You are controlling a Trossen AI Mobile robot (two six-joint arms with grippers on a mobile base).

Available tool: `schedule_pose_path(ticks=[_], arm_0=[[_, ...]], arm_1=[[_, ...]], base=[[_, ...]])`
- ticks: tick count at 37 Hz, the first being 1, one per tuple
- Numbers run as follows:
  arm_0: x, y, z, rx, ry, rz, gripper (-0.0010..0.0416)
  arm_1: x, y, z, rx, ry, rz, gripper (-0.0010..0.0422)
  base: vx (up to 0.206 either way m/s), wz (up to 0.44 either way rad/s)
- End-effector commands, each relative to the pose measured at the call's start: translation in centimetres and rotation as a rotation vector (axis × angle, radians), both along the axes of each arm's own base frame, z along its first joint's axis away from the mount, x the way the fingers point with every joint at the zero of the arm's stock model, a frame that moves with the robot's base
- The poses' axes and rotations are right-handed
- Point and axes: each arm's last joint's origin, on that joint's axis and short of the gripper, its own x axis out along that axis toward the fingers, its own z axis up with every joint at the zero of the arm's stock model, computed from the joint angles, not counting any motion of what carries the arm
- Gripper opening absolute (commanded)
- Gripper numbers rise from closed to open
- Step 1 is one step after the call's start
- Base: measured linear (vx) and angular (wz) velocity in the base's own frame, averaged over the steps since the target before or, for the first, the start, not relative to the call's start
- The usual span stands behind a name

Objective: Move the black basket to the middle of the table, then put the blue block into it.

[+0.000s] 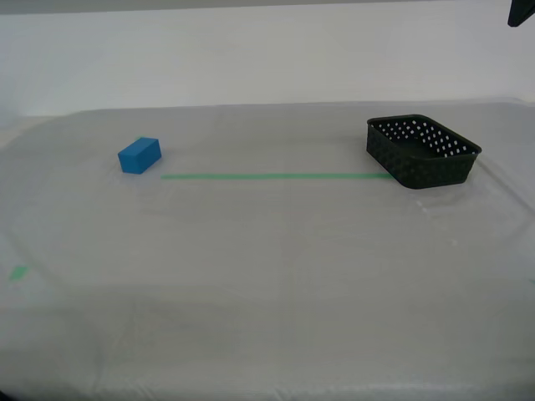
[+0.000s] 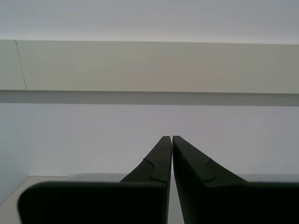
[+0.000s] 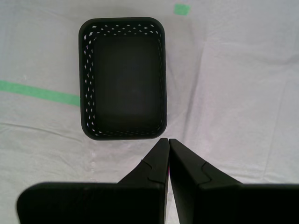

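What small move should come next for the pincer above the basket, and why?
Probably open my first pincer and lower it onto the near wall of the black basket. Its jaws are shut and it hangs above the table, just outside the empty basket's rim, while the basket sits at the exterior view's right, not the middle.

In the exterior view the worktop runs off three edges, an arm shows only as a dark sliver, and the basket covers one end of the tape line.
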Motion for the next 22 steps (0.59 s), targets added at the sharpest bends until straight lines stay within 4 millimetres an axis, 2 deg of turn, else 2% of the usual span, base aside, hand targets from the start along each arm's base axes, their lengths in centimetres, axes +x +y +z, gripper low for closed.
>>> schedule_pose_path(ticks=[1, 18, 22], arm_0=[[-0.06, 0.03, 0.00, -0.002, 0.006, 0.000, 0.0003], [-0.23, 0.04, -0.07, -0.018, 0.027, -0.039, 0.0005], [-0.16, 0.06, -0.05, -0.024, 0.018, -0.032, 0.0038]], arm_1=[[-0.01, -0.01, 0.06, 0.002, -0.005, 0.001, 0.0000], [-0.01, 0.00, 0.06, 0.002, -0.005, 0.001, 0.0000], [-0.01, -0.01, 0.06, 0.002, -0.005, 0.001, 0.0000]], base=[[0.000, 0.000], [0.000, 0.000], [0.000, 0.000]])
